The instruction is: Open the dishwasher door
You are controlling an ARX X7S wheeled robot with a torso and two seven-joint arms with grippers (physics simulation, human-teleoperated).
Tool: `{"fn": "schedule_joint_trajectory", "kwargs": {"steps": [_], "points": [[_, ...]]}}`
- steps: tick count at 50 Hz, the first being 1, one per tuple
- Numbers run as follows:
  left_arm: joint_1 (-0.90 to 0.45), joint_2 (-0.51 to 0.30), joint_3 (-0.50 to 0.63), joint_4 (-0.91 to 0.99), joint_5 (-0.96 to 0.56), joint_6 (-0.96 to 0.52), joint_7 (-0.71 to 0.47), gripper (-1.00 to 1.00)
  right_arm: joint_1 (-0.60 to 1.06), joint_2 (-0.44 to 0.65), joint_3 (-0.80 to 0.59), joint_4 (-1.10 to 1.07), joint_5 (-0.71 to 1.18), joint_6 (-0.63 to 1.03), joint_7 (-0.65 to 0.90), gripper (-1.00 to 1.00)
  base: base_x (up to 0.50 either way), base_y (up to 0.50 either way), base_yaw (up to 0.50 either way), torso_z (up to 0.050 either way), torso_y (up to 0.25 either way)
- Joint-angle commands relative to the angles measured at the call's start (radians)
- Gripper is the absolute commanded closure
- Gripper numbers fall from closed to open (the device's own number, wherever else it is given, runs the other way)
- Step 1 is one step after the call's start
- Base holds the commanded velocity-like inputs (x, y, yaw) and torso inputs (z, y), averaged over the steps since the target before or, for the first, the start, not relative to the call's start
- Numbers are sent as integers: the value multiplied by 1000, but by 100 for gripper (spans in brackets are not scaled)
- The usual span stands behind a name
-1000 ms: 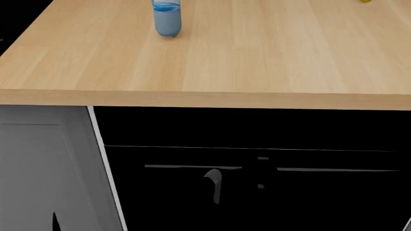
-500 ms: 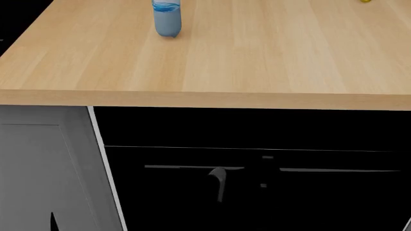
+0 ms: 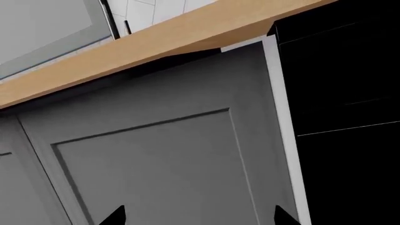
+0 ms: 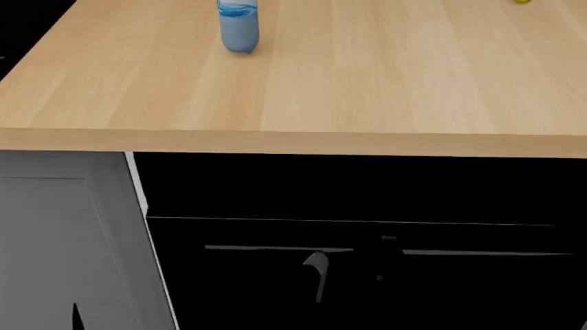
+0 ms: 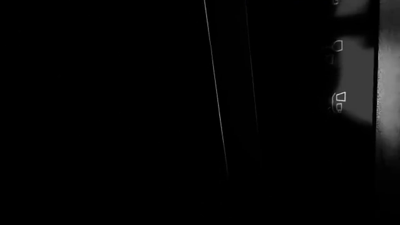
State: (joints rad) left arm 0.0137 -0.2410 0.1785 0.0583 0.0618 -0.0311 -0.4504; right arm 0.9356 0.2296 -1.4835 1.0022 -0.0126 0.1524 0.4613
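— The left gripper (image 3: 200, 216), how did it stand?

— Spread. In its wrist view the two black fingertips (image 3: 115, 215) were well apart with nothing between them, facing a grey panelled cabinet door (image 3: 150, 164) under the edge of the wooden table (image 3: 156, 40).

— And the right gripper (image 4: 378, 265)?

— It was black against black. In the head view it showed as a dark shape at the long grey handle (image 4: 275, 248), breaking the bar's line right of the middle, with a pale curved part just beside it. I could not tell whether it was spread or pressed together, nor whether it had the bar.

— Where was the dishwasher door (image 4: 458, 295)?

— Under the table's front edge, just right of the cabinet door, a narrow white strip between them. It was a wide glossy black panel, with the handle running across it and a thin seam above.

— Did the right wrist view help?

— Hardly. It was nearly all dark, with one thin bright line and some grey at one edge.

— Anything on the table?

— A blue bottle (image 4: 238, 27) stood upright toward the far left, and a small yellow object (image 4: 521, 1) was cut off at the far right.
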Motion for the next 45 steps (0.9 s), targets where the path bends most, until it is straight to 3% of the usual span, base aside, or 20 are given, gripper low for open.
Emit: {"fn": "schedule_joint_trajectory", "kwargs": {"steps": [1,35,45], "points": [[1,-6,-10,8,-12,-2,5,-100,-71,105,-30,-386,-21,172,-9,100,0,0,4,0,0],[6,-58,-112,45,-61,-47,-38,-100,-214,335,-64,-938,-77,410,90,100,0,1,3,0,0],[15,-66,-128,66,-70,-58,-47,-100,-266,365,-88,-1000,-96,428,121,100,0,2,4,0,0]]}}
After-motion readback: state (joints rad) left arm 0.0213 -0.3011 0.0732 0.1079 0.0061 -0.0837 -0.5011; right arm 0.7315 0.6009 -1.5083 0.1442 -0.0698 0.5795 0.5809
